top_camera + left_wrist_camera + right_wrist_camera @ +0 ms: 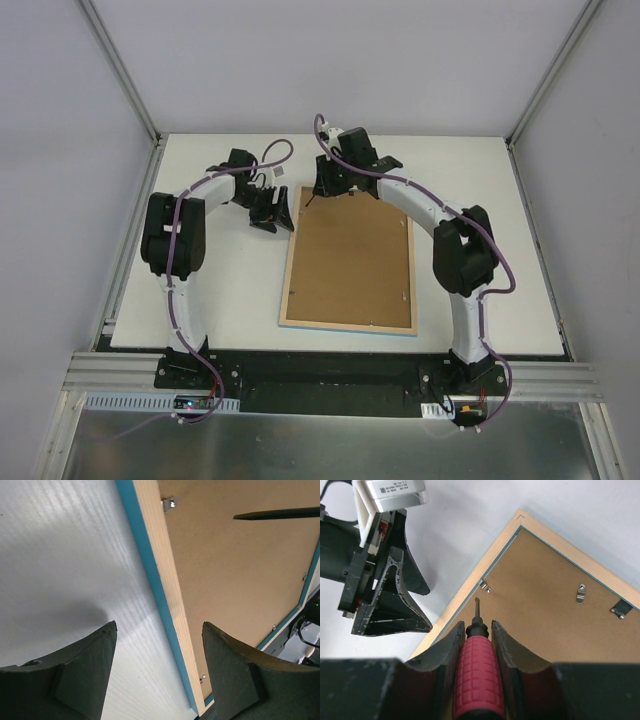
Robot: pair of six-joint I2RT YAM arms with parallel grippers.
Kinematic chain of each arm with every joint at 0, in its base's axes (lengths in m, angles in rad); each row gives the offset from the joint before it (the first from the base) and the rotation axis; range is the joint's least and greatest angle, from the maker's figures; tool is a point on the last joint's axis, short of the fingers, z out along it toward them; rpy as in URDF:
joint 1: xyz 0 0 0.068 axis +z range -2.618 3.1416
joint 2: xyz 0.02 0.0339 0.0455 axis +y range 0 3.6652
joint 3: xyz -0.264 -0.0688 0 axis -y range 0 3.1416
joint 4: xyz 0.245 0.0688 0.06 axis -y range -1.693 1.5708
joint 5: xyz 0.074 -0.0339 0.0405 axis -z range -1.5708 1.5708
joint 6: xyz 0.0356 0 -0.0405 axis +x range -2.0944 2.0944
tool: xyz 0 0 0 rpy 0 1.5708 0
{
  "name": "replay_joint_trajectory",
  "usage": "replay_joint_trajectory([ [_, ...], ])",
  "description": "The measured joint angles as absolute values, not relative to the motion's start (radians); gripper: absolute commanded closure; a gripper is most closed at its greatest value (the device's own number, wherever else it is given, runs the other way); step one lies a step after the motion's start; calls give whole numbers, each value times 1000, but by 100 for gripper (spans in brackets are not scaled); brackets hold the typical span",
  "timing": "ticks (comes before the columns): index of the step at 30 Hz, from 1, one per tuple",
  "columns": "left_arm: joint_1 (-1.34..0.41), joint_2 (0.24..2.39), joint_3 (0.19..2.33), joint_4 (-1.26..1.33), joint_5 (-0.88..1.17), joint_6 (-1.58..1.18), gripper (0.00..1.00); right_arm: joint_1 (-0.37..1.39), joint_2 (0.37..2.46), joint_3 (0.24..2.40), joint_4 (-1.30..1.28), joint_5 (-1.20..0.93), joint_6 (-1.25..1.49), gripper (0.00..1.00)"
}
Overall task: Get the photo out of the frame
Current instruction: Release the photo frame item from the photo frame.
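Observation:
The frame (pixel 291 270) lies face down on the white table, showing its pale wood rim (pixel 157 555) and a light-blue edge. A brown backing board (pixel 350 265) fills it and hides the photo. My left gripper (pixel 159 625) is open at the frame's far left corner, one finger over the table and one over the board, with the rim (pixel 474 580) between them untouched. My right gripper (pixel 477 624) is shut on a red-handled screwdriver (pixel 477 675). Its dark tip (pixel 275 514) hovers over the board just short of a metal clip (pixel 485 586).
More metal clips (pixel 580 592) and a hanger tab (pixel 618 611) sit along the far rim, and one clip (pixel 169 503) on the left rim. Both grippers (pixel 272 212) (pixel 325 185) are close together at the frame's far end. Grey walls enclose the table.

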State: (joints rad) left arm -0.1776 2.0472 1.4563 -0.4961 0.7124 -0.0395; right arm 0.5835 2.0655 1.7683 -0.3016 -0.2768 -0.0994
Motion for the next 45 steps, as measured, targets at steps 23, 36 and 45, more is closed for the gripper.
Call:
replay_joint_trajectory([
  [23, -245, 2069, 1445, -453, 626, -101, 51, 593, 2164, 1797, -271, -293, 30, 99],
  [36, -263, 2076, 1445, -445, 582, -124, 69, 593, 2173, 1797, -273, -316, 60, 99],
  [45, -263, 2082, 1446, -443, 582, -141, 85, 593, 2179, 1808, -273, -319, 60, 99],
])
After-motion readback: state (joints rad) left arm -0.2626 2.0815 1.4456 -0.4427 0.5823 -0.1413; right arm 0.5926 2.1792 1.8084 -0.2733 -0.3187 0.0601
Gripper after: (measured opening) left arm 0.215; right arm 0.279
